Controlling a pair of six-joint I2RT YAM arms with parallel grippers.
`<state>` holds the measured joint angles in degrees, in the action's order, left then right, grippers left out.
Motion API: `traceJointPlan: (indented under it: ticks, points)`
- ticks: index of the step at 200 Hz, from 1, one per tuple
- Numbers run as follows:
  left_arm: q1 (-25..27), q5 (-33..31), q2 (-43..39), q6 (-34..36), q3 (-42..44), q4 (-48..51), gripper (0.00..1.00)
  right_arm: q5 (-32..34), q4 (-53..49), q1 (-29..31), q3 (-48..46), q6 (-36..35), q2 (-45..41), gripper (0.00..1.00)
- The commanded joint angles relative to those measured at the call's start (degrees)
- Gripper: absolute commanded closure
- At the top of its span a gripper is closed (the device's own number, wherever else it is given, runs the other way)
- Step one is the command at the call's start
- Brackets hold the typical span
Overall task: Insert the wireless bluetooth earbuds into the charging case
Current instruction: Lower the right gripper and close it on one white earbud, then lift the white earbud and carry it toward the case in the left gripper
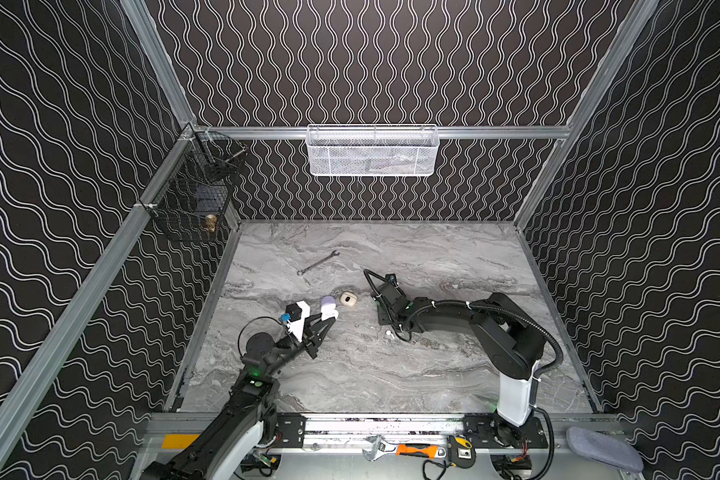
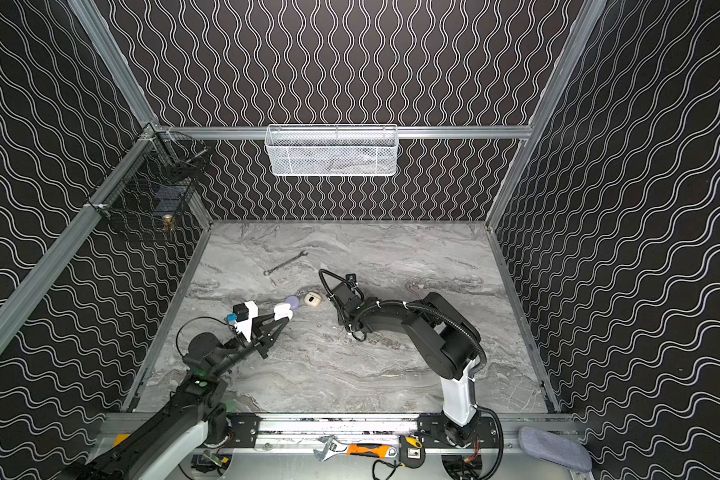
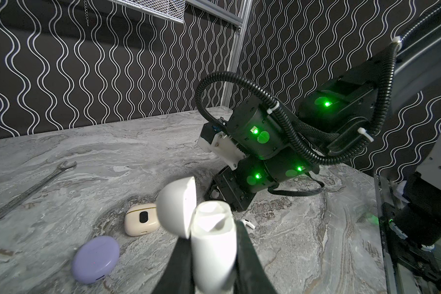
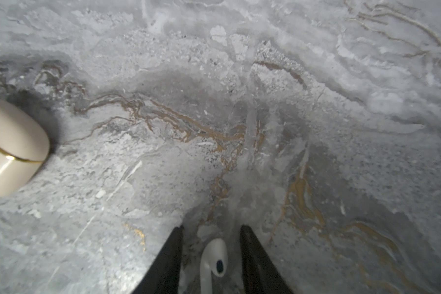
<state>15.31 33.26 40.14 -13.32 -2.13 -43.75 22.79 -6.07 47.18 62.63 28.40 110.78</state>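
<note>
One white earbud, short stem, dark oval spot; case lid open.

my right arm: matte black joints, green lights, ribbed black hose cinched with white zip ties. white base link. my right gripper tapers to slim black wedges.

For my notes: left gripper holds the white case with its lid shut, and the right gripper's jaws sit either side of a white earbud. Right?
No, the lid is open: the left wrist view shows it flipped back on the white case in the left gripper. The right gripper does straddle a white earbud.
</note>
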Motion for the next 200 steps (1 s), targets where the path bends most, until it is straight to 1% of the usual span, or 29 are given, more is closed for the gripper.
traceJointPlan:
  ticks: [1,18,52,119,152,198,200]
  points:
    - [-0.1,0.0,0.1,0.4,0.1,-1.3,1.00,-2.3,-2.5,0.0,-0.4,0.1,0.3,0.68]
    - [-0.1,-0.1,0.2,0.4,0.0,-1.6,1.00,-2.8,-2.3,0.0,-0.7,0.3,0.2,0.72]
    - [0.0,-0.1,0.4,0.4,0.0,-1.5,1.00,-3.3,-2.5,0.0,-0.9,0.5,0.1,0.76]
    - [0.0,-0.3,0.2,0.5,-0.1,-1.2,1.00,-3.4,-1.8,0.1,-2.4,1.1,-1.2,0.77]
    - [0.0,-0.3,0.2,0.5,-0.1,-1.0,1.00,-4.0,-1.3,0.1,-2.6,1.2,-1.2,0.82]
    - [0.0,-0.3,0.1,0.4,-0.3,-1.0,1.00,-4.9,1.3,0.1,-4.3,2.2,-1.7,0.85]
    - [-0.1,-0.2,0.0,0.4,-0.3,-1.1,1.00,-5.0,1.6,0.0,-4.4,2.3,-3.0,0.85]
